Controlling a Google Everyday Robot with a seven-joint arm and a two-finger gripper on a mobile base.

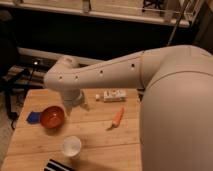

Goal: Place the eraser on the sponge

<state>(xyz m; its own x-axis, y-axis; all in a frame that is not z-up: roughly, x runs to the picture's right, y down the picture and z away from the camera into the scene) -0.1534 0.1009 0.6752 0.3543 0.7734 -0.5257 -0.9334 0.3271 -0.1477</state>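
While the eraser (59,165) lies flat at the 6 o'clock edge of the tabletop (97,142), it is well apart from the sponge (33,117), so it is not on it now. The sponge sits just beside the red bowl (52,117), at the bowl's 9 o'clock, so the bowl's rim crowds any set-down from that side. Your gripper (79,102) hangs at the bowl's 1 o'clock, fingers spread wide and holding nothing. I judge that suits a reach past the white cup (71,146).
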